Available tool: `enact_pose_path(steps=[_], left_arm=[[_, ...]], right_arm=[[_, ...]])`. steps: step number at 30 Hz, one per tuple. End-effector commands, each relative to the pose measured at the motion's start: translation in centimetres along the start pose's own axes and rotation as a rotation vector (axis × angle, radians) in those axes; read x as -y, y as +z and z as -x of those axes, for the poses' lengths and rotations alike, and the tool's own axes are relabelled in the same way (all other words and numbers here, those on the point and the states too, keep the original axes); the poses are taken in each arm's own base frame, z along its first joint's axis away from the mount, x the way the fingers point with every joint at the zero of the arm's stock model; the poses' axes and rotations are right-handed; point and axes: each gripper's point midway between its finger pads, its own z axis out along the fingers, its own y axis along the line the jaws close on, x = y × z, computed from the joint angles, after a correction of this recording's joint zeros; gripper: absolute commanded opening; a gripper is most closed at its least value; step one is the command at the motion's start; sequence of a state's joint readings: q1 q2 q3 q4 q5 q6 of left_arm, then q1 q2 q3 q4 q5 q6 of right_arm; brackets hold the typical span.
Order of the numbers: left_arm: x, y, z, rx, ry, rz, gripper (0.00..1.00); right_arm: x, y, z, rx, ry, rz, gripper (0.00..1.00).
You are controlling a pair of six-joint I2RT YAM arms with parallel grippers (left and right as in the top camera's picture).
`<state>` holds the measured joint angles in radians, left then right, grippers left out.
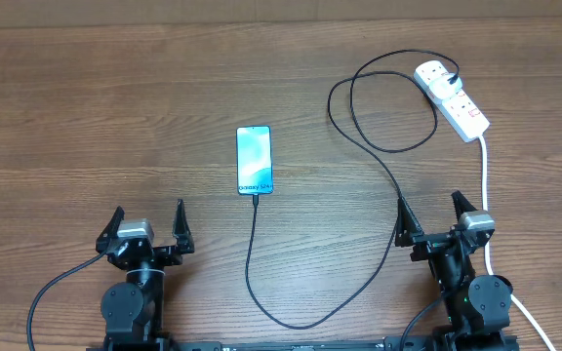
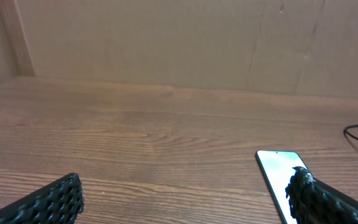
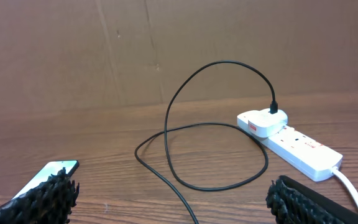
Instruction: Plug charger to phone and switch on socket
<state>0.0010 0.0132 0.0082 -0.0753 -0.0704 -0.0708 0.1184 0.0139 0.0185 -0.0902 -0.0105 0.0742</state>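
Only the top view shows the charger reaching the phone, which lies long-ways pointing away, with the left gripper and right gripper both wide open.

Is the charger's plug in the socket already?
In: the white plug sits flush on the socket, its cable rising from it.

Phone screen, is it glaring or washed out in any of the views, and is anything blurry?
Overhead: the phone shows an evenly blue screen, text legible, no glare. Left wrist: the screen washes out to near white, and the close fingers look soft. Right wrist: the screen is pale too at the low angle; socket and charger are sharp.
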Motion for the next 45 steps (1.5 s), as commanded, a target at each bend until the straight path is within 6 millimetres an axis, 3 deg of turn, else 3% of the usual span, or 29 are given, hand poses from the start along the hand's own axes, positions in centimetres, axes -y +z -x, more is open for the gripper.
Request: enact_pose_path(steps=[1,45], left_arm=[[0.21,-0.04,0.02,0.004,0.026,-0.015,1.0],[0.64,-0.05,0.0,0.003,0.018,-0.04,1.0]], right_arm=[[0.23,0.0,-0.08,0.008,-0.004,-0.01,1.0],[0.23,0.0,-0.08,0.008,-0.004,-0.01,1.0]])
